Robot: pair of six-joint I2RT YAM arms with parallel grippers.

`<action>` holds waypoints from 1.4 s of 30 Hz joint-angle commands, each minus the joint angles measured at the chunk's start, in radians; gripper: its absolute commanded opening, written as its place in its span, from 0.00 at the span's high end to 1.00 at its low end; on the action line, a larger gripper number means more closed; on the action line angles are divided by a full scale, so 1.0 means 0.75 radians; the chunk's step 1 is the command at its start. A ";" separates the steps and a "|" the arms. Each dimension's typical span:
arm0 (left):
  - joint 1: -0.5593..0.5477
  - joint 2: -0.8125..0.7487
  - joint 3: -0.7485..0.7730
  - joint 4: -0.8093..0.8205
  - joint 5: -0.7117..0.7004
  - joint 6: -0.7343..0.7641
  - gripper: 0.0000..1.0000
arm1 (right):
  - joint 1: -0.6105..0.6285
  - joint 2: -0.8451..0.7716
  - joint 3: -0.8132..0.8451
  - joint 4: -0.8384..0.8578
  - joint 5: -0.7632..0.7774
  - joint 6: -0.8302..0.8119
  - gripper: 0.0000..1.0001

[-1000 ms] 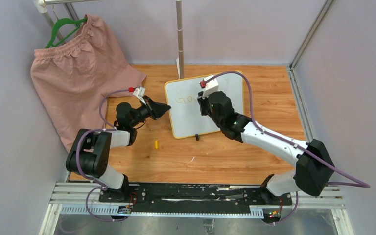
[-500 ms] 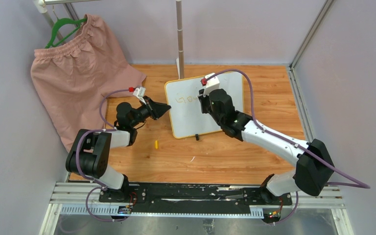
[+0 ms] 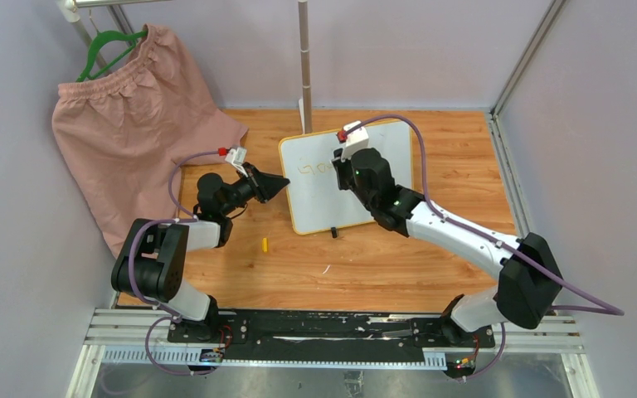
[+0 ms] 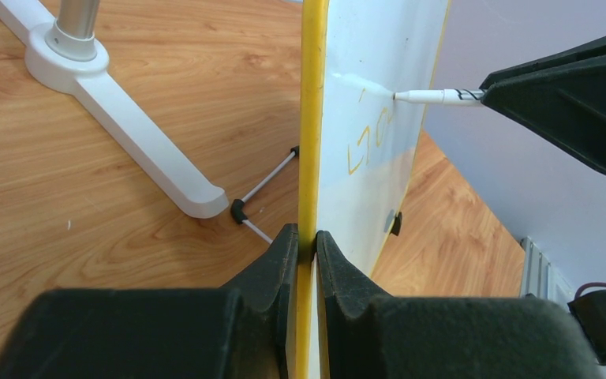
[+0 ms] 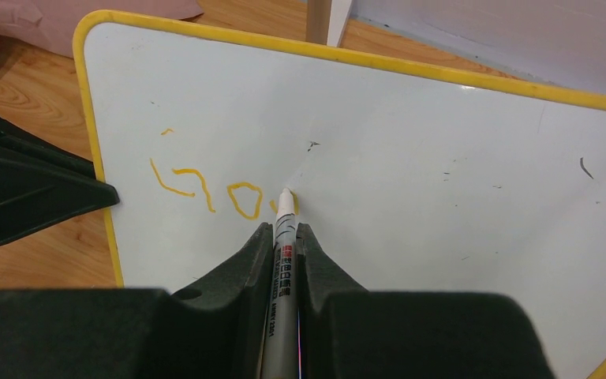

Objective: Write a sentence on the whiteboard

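Right gripper (image 5: 284,230) of mine is clamped on a white marker (image 5: 281,276), its tip touching the whiteboard (image 5: 442,158) at 3 o'clock of the sentence (image 5: 205,189), a few yellow strokes. My left gripper (image 4: 301,237) pinches the board's 9 o'clock edge; it stands on the table (image 3: 398,265).

wooden tabletop (image 3: 381,265), pale lilac walls (image 3: 398,50) — metal pole (image 3: 304,58)
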 commanded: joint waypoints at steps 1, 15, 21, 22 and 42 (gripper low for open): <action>-0.022 -0.030 0.004 0.012 0.027 0.030 1.00 | 0.020 0.027 0.033 0.012 -0.020 0.001 1.00; -0.022 -0.037 0.003 0.007 0.024 0.030 1.00 | 0.040 0.004 -0.020 -0.003 -0.023 0.021 1.00; -0.023 -0.031 0.003 0.007 0.024 0.030 1.00 | 0.039 -0.088 -0.023 -0.021 -0.013 0.018 1.00; -0.024 -0.034 0.003 0.006 0.025 0.031 1.00 | 0.038 -0.107 -0.018 -0.025 -0.013 0.018 1.00; -0.030 -0.040 0.001 -0.005 0.021 0.041 1.00 | -0.130 -0.103 0.100 -0.034 -0.029 -0.003 1.00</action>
